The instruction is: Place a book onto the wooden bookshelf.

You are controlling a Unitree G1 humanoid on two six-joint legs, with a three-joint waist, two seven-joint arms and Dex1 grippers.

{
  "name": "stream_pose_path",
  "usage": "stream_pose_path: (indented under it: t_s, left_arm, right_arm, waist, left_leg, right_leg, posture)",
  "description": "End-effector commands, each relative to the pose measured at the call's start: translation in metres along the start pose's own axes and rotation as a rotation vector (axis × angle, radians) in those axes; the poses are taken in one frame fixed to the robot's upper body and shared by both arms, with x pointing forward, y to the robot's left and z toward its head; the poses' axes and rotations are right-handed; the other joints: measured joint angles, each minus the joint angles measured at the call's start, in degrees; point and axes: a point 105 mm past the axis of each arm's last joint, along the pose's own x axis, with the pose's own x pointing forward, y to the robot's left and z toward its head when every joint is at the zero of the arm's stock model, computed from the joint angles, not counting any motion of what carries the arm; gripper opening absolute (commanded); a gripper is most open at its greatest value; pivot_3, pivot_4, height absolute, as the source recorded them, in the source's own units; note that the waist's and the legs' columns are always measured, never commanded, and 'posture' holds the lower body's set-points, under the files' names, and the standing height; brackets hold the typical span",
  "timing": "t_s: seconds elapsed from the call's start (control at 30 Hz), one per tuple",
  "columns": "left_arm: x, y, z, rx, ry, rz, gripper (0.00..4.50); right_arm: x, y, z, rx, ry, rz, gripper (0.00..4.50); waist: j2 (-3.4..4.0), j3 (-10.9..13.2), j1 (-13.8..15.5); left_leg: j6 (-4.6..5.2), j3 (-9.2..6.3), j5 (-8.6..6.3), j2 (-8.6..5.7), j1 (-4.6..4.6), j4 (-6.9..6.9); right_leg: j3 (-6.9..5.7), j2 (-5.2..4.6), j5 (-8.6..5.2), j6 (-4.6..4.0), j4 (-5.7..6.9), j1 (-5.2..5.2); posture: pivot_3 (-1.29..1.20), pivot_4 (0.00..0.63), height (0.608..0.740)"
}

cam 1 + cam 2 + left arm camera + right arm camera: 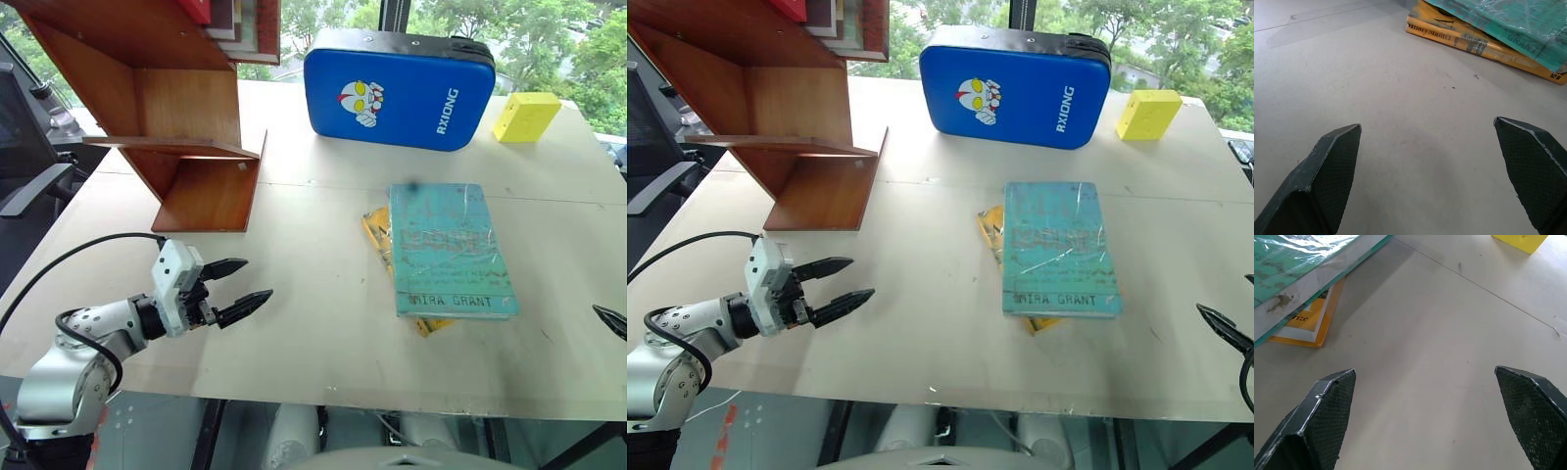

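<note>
The green book lies flat on the counter, a bit to the right of the middle. The words "MIRA GRANT" run along its near edge. It rests on top of a yellow book, which sticks out at its left side and at its near edge.

The wooden bookshelf stands at the far left of the counter, well apart from the green book. It has slanted brown boards and open spaces, with a few books up at its top.

At the far side of the counter a blue padded case stands up, with a cartoon face on it. A yellow block sits to the right of the case.

The left hand hangs over the near left part of the counter. Its two black fingers are spread wide and hold nothing. The right hand is at the near right edge of the counter, near the two books. Its fingers are spread wide too, and hold nothing.
</note>
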Motion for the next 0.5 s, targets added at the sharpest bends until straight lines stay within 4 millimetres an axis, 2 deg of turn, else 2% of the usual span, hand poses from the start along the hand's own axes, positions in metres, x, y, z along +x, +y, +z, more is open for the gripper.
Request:
stream_pose_path:
  t_s: [0.03,0.13,0.27,0.3,0.33,0.37,0.5]
  left_arm:
    - [-0.001,-0.005,0.017,0.032,-0.041,-0.025,4.46]
    - [0.009,-0.019,0.038,0.033,-0.112,-0.119,4.46]
    - [0.015,-0.029,0.054,0.072,-0.163,-0.188,4.46]
    - [0.015,-0.033,0.058,0.096,-0.174,-0.215,4.46]
    - [0.015,-0.037,0.060,0.115,-0.181,-0.239,4.50]
    - [0.014,-0.040,0.061,0.139,-0.181,-0.265,4.50]
    - [0.012,-0.049,0.060,0.168,-0.169,-0.320,4.50]
  right_arm:
    - [0.012,0.005,0.022,-0.071,-0.062,-0.010,4.50]
    - [0.041,0.025,0.061,-0.073,-0.169,-0.005,4.50]
    - [0.060,0.027,0.070,-0.061,-0.053,-0.040,4.50]
    - [0.065,0.022,0.071,-0.041,-0.032,-0.076,4.50]
    - [0.070,0.020,0.072,-0.017,-0.017,-0.094,3.99]
    - [0.076,0.022,0.074,-0.004,0.001,-0.092,3.71]
    - [0.094,0.023,0.070,-0.051,0.098,-0.122,2.04]
  waist:
    - [0.00,0.00,-0.04]
    - [0.00,0.01,-0.62]
    - [0.02,-0.02,-0.16]
    - [0.02,-0.01,0.00]
    - [0.00,0.00,-0.03]
    - [-0.01,0.00,0.03]
    - [0.00,0.01,0.04]
  left_leg:
    - [0.00,0.00,0.00,0.00,0.00,0.00]
    - [0.00,0.02,0.00,0.06,0.04,0.04]
    - [-0.01,0.04,0.01,0.07,0.09,0.05]
    - [-0.01,0.04,0.01,0.02,0.07,0.04]
    - [0.00,0.06,0.00,-0.01,0.04,0.03]
    - [0.00,0.07,0.00,-0.02,-0.01,0.03]
    - [0.02,0.03,-0.01,-0.02,-0.13,0.00]
  right_leg:
    - [0.00,0.00,0.00,0.00,0.00,0.00]
    - [0.05,-0.04,0.01,0.01,0.05,-0.01]
    - [0.04,-0.02,0.04,-0.06,0.14,-0.01]
    - [0.01,0.06,0.03,-0.06,0.12,0.00]
    - [0.00,0.10,0.03,-0.06,0.08,-0.01]
    - [0.01,0.11,0.04,-0.06,0.04,-0.03]
    - [-0.02,0.19,0.03,-0.05,-0.03,-0.12]
  posture:
    - [0.00,0.150,0.740]
    - [0.00,0.150,0.740]
    - [0.00,0.150,0.740]
    - [0.00,0.150,0.740]
    - [0.00,0.150,0.740]
    - [0.00,0.150,0.740]
    - [0.00,0.150,0.740]
